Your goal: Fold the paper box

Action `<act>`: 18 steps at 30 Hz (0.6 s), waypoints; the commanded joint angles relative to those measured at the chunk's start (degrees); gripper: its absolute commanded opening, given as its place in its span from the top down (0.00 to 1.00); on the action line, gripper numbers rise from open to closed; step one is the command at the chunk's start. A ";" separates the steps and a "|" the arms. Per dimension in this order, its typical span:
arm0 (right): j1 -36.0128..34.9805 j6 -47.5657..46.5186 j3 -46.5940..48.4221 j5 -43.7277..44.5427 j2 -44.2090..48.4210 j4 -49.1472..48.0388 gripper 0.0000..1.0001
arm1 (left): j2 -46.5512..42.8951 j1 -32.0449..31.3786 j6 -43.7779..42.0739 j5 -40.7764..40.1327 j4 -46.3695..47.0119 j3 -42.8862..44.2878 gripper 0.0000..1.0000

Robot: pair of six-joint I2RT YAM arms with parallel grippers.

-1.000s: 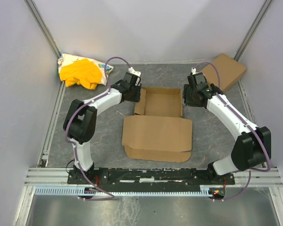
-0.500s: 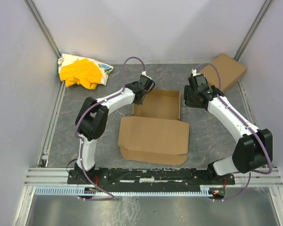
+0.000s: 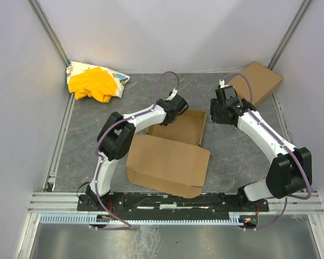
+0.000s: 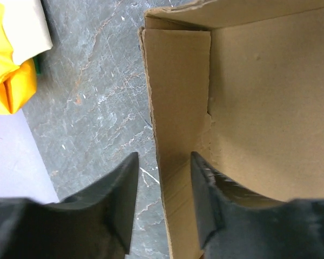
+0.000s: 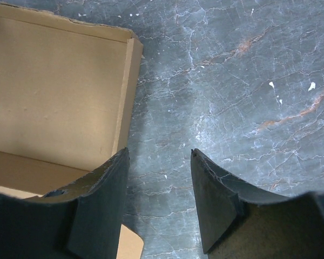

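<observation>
The paper box lies mid-table, skewed, its shallow tray at the back and its flat lid panel toward the near edge. My left gripper is at the tray's far left corner. In the left wrist view the left gripper stands open astride the side wall, one finger over the table, the other inside the tray. My right gripper hovers just right of the tray's far right corner. In the right wrist view the right gripper is open over bare table, with the paper box to its left.
A yellow-and-white cloth bundle lies at the back left corner, also visible as the cloth bundle in the left wrist view. A second brown cardboard box sits at the back right. Pale enclosure walls close in three sides.
My left gripper turned mostly in place. The box slid and turned, its lid swinging toward the near left. The right arm stayed nearly still.
</observation>
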State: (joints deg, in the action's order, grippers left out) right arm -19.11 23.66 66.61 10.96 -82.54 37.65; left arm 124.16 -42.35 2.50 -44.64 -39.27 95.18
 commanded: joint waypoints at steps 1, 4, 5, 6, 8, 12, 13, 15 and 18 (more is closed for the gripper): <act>0.01 -0.87 -0.14 0.31 1.56 -1.80 0.43 | -1.11 1.57 0.99 1.41 0.94 1.31 0.46; -0.03 -1.04 -0.18 0.46 1.51 -1.83 0.43 | -1.30 2.06 1.41 2.35 2.59 1.20 0.45; -0.03 -1.05 -0.17 0.49 1.43 -1.84 0.43 | -1.10 2.13 1.34 2.33 2.94 1.20 0.45; -0.09 -1.06 -0.22 0.50 1.42 -1.80 0.43 | -0.85 2.24 1.34 2.38 3.23 1.28 0.45; -0.05 -1.04 -0.18 0.47 1.28 -1.94 0.43 | -0.38 2.61 1.77 4.33 3.84 1.34 0.47; -0.05 -1.07 0.00 0.38 0.99 -1.91 0.43 | 0.34 3.29 2.83 7.35 4.44 1.25 0.54; -0.02 -1.15 0.01 0.38 0.99 -1.88 0.43 | 0.52 3.32 2.78 7.44 4.46 1.17 0.61; 0.00 -1.13 0.03 0.38 0.98 -1.79 0.43 | 0.60 3.31 2.47 7.23 4.45 0.88 0.79; -0.03 -1.06 0.26 0.33 0.89 -1.62 0.43 | -0.74 3.28 2.23 7.05 5.44 -0.43 0.87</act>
State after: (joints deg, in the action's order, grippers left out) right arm -19.11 23.07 66.61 10.98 -82.54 37.28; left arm 124.18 -39.18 3.95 -37.91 -36.10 95.18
